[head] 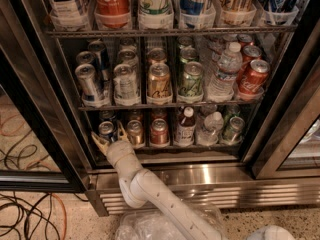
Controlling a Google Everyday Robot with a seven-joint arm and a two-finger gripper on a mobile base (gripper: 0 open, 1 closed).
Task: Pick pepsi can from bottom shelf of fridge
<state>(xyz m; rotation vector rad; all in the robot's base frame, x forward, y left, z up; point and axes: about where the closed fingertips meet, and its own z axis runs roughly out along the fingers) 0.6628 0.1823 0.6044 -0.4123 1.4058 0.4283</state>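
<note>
in the reach-in step, with claw point(107, 134) spread wide about the pepsi can point(106, 128) on the bottom shelf point(200, 145); next, probably needs closing squarely, clear of the bronze can point(135, 132).

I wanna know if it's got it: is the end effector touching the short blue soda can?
Cannot tell. Camera view: the open end effector straddles the short blue soda can, but neither contact nor gap shows plainly.
</note>
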